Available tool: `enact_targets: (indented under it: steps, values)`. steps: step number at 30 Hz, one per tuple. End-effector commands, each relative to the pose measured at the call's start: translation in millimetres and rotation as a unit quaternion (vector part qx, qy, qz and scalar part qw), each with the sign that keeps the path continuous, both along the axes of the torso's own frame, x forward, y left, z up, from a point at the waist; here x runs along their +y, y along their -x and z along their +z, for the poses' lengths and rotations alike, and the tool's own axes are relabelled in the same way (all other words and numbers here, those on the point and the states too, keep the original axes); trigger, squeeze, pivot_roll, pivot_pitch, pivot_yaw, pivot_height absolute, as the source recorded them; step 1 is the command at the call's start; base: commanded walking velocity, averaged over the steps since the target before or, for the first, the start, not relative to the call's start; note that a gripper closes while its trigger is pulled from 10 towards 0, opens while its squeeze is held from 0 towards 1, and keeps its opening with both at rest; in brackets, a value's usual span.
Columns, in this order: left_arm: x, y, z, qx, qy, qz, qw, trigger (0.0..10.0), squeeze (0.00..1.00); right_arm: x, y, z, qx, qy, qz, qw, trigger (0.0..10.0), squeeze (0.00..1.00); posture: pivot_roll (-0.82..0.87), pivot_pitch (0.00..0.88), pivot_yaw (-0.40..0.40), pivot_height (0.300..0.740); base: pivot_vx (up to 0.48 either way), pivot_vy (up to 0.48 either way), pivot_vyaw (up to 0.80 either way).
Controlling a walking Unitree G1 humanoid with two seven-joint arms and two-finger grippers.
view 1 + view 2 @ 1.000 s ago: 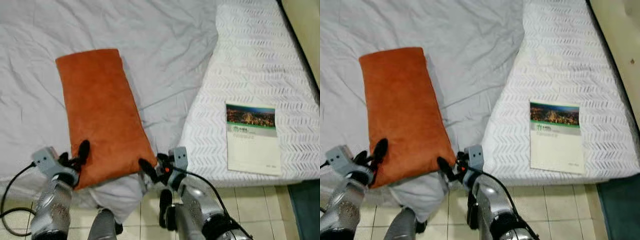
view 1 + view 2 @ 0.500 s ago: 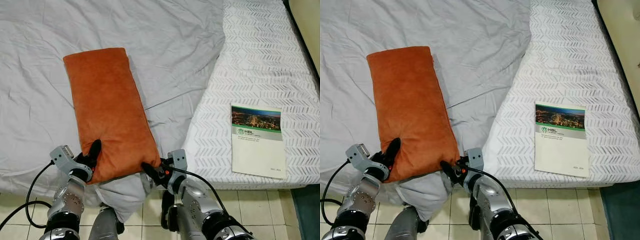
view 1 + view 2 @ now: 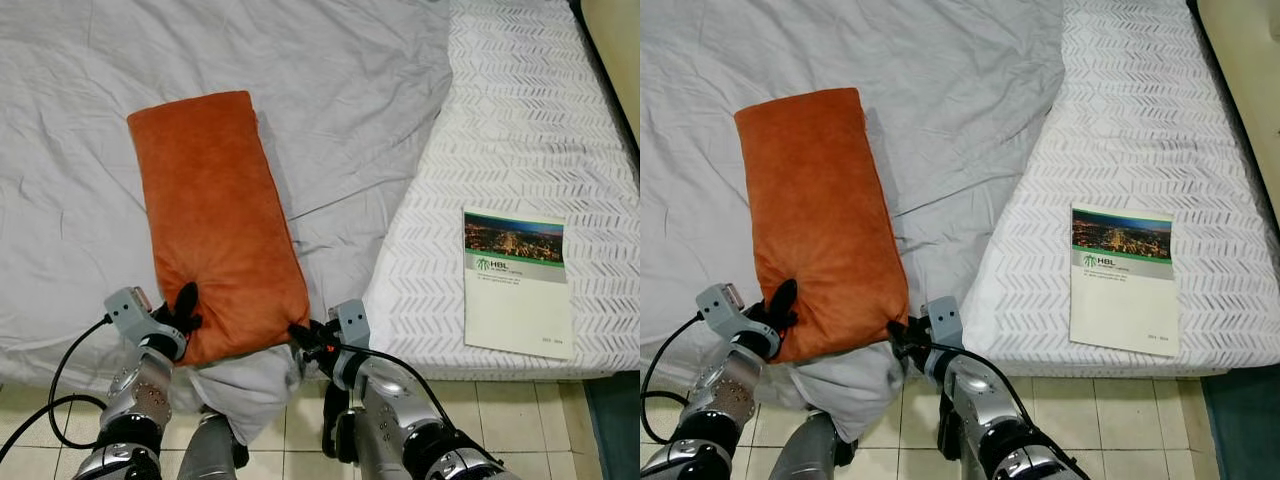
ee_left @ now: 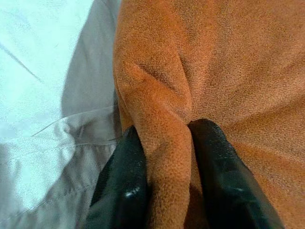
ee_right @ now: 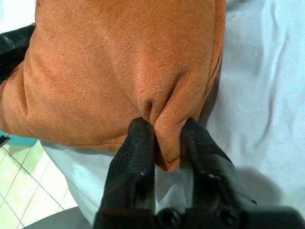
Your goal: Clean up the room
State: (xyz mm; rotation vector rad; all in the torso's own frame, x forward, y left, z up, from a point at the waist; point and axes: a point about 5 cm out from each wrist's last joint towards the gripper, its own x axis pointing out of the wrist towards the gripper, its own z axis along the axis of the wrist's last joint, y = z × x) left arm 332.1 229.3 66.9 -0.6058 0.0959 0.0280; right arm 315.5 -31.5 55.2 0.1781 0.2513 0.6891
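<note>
One orange pillow (image 3: 216, 222) lies lengthwise on the bed (image 3: 330, 90), on the rumpled grey sheet (image 3: 70, 240) that covers the bed's left part, with its near short end at the bed's front edge. Two hands grip that near end, one at each corner. The left hand (image 4: 167, 157) has its two black fingers (image 4: 123, 181) pinched on a fold of the orange fabric at the near left corner, the fold squeezed up between them. The right hand (image 5: 164, 140) is clenched the same way on the near right corner, a small pucker of fabric caught between its two fingers (image 5: 138, 152), with the grey sheet just beneath. To the right, the bed shows a white cover with a zigzag weave (image 3: 520, 130), and on it rests one booklet (image 3: 516, 282), flat, with a city photograph and green band across its top and pale below; it lies well apart from the pillow, near the bed's front edge. Below the bed's edge is a floor of pale tiles (image 3: 520, 415). A black cable (image 3: 55, 380) loops beside the left arm.
</note>
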Motion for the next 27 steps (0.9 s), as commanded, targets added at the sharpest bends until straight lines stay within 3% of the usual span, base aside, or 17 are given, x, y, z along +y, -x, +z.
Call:
enact_targets:
  steps: [1, 6, 7, 9, 10, 11, 14, 16, 20, 21, 22, 27]
  values:
    - [-13.2, 14.1, -29, 0.068, 0.009, -0.016, 0.998, 0.0, 0.00, 40.2, 12.4, 1, 0.028, -0.028, 0.034, 0.999, 0.0, 0.00, -0.02, 0.564, -0.174, 0.740, 0.000, 0.000, 0.00]
    - [-11.4, 14.4, -29, 0.067, 0.000, -0.017, 0.998, 0.0, 0.00, 34.3, 10.6, -2, 0.027, -0.011, 0.015, 0.999, 0.0, 0.00, -0.02, 0.572, -0.173, 0.740, 0.000, 0.000, 0.00]
    - [-10.6, 15.6, -30, 0.069, -0.004, -0.018, 0.997, 0.0, 0.00, 28.3, 7.1, 0, 0.016, -0.002, -0.001, 1.000, 10.0, 0.45, -0.02, 0.572, -0.175, 0.740, 0.000, 0.000, 0.00]
    - [-10.1, 16.4, -31, 0.071, -0.006, -0.018, 0.997, 0.0, 0.00, 24.2, 4.7, 1, 0.007, 0.004, -0.012, 1.000, 10.0, 0.45, -0.02, 0.572, -0.175, 0.740, 0.000, 0.000, 0.00]
    - [-9.1, 17.6, -32, 0.073, -0.009, -0.017, 0.997, 0.0, 0.00, 16.2, -0.3, 5, -0.014, 0.013, -0.034, 0.999, 10.0, 1.00, -0.02, 0.572, -0.175, 0.740, 0.000, 0.000, 0.00]
    - [-9.1, 17.6, -32, 0.073, -0.009, -0.017, 0.997, 0.0, 0.00, 16.2, -0.3, 5, -0.014, 0.013, -0.034, 0.999, 10.0, 1.00, -0.02, 0.572, -0.175, 0.740, 0.000, 0.000, 0.00]
    - [-6.7, 21.3, -36, 0.080, -0.018, -0.016, 0.997, 0.0, 0.00, -19.7, -17.2, 18, -0.057, -0.001, -0.148, 0.987, 10.0, 1.00, -0.02, 0.575, -0.180, 0.740, 0.000, 0.000, 0.00]
    - [-5.7, 22.8, -37, 0.082, -0.021, -0.016, 0.996, 0.0, 0.00, -37.9, -20.8, 22, -0.077, -0.001, -0.189, 0.979, 10.0, 1.00, -0.02, 0.575, -0.182, 0.740, 0.000, 0.000, 0.00]
    - [-5.4, 23.3, -38, 0.083, -0.022, -0.016, 0.996, 0.0, 0.00, -44.1, -21.3, 23, -0.084, 0.001, -0.201, 0.976, 10.0, 1.00, -0.02, 0.575, -0.182, 0.740, 0.000, 0.000, 0.00]
    - [-3.9, 24.5, -39, 0.085, -0.028, -0.018, 0.996, 0.0, 0.00, -59.7, -20.6, 23, -0.096, 0.004, -0.221, 0.971, 10.0, 1.00, -0.02, 0.574, -0.185, 0.740, 0.000, 0.000, 0.00]
    - [-3.5, 24.8, -39, 0.085, -0.029, -0.019, 0.996, 0.0, 0.00, -63.0, -20.5, 23, -0.098, 0.003, -0.222, 0.970, 10.0, 1.00, -0.02, 0.574, -0.185, 0.740, 0.000, 0.000, 0.00]
    - [-3.6, 25.8, -40, 0.085, -0.031, -0.022, 0.996, 0.0, 0.00, -61.1, -25.2, 28, -0.095, -0.015, -0.205, 0.974, 10.0, 1.00, -0.02, 0.578, -0.184, 0.740, 0.000, 0.000, 0.00]
